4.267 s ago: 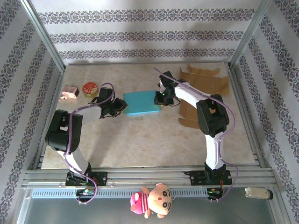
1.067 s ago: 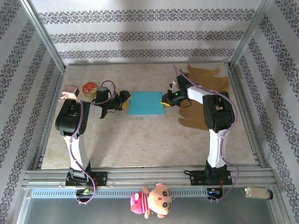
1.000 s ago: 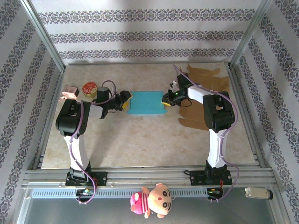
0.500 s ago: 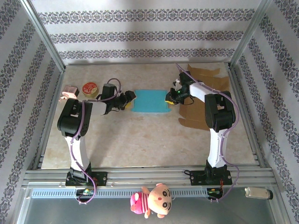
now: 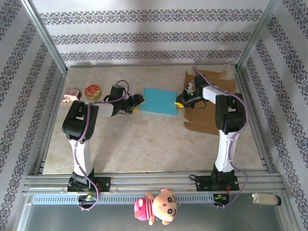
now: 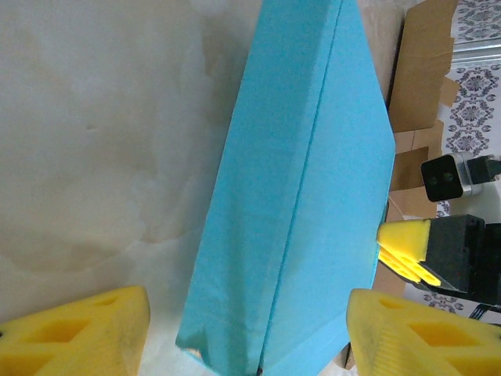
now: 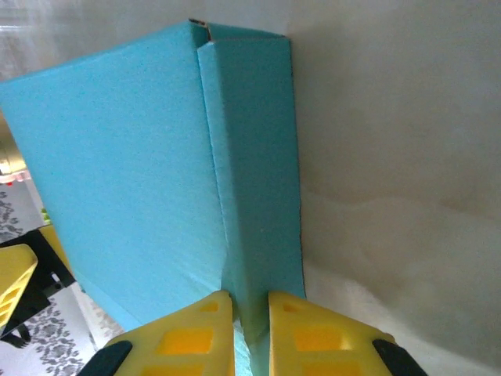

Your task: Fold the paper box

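Note:
The blue paper box (image 5: 161, 100) lies closed at the back middle of the table, tilted a little. My right gripper (image 5: 180, 102) is at its right end. In the right wrist view that gripper (image 7: 250, 321) is shut on a narrow folded side panel of the box (image 7: 117, 157). My left gripper (image 5: 137, 102) is at the box's left end. Seen from the left wrist, the left gripper (image 6: 246, 337) stands open, its yellow fingers (image 6: 78, 329) on either side of the box's (image 6: 297, 196) near end with gaps on both sides.
Flat brown cardboard (image 5: 211, 96) lies under and behind the right arm, and brown cardboard (image 6: 423, 70) also appears beyond the box in the left wrist view. A red-lidded tin (image 5: 92, 91) and a small pink object (image 5: 72, 94) sit at the back left. A plush toy (image 5: 156, 207) hangs on the front rail.
The box has shifted right and toward the back, and has turned slightly. Both grippers moved with it, the right one still gripping. The left jaws have widened a lot.

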Robot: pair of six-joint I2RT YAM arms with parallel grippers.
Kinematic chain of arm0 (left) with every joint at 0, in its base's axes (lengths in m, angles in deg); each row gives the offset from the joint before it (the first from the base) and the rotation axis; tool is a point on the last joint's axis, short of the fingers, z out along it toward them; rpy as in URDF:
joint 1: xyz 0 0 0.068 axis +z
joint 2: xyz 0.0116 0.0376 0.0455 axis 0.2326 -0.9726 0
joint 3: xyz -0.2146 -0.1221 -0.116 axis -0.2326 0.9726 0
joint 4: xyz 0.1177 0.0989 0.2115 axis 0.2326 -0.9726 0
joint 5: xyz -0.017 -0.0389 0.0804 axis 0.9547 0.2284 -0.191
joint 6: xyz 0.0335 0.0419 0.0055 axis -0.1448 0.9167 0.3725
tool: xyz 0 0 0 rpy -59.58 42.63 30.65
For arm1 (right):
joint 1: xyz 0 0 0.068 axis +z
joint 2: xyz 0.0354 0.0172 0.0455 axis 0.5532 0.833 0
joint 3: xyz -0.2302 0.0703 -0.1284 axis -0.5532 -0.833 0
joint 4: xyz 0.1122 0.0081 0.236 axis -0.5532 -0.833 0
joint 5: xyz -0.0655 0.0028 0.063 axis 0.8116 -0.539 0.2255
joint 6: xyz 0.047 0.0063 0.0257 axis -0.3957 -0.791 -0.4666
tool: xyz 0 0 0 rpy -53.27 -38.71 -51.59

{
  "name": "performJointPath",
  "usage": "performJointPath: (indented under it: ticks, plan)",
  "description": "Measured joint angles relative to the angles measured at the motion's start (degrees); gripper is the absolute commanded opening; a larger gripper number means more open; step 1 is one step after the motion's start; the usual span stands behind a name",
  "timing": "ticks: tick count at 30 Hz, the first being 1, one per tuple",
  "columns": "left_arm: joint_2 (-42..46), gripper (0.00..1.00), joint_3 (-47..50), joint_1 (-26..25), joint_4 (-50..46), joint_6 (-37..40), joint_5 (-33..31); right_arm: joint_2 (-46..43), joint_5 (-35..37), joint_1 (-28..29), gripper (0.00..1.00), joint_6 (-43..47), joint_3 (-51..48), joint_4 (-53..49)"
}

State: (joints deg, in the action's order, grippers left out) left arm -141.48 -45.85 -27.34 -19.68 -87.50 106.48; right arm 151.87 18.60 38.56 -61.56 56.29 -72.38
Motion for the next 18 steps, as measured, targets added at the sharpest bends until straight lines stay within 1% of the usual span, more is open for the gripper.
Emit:
performJointPath:
  ticks: [4,7,12,16,18]
  plan:
    - [-0.17,0.67,-0.15,-0.04,-0.04,-0.26,0.26,0.0,-1.29,-0.37,0.15,-1.53,-0.98,1.81]
    - [-0.87,0.67,-0.37,0.02,1.22,-2.16,1.33,0.02,-1.75,-0.39,0.15,-2.29,-1.31,2.47]
    - [-2.93,0.6,-0.57,0.26,5.97,-7.67,3.58,0.02,-2.8,-0.74,0.15,-3.3,-2.1,3.72]
    - [-4.31,0.54,-1.4,0.46,7.04,-10.21,4.59,0.02,-2.95,-1.14,0.15,-3.32,-2.29,4.2]
    - [-4.94,0.5,-2.1,0.35,7.1,-10.54,4.48,0.0,-2.93,-1.42,0.18,-3.3,-2.32,4.26]
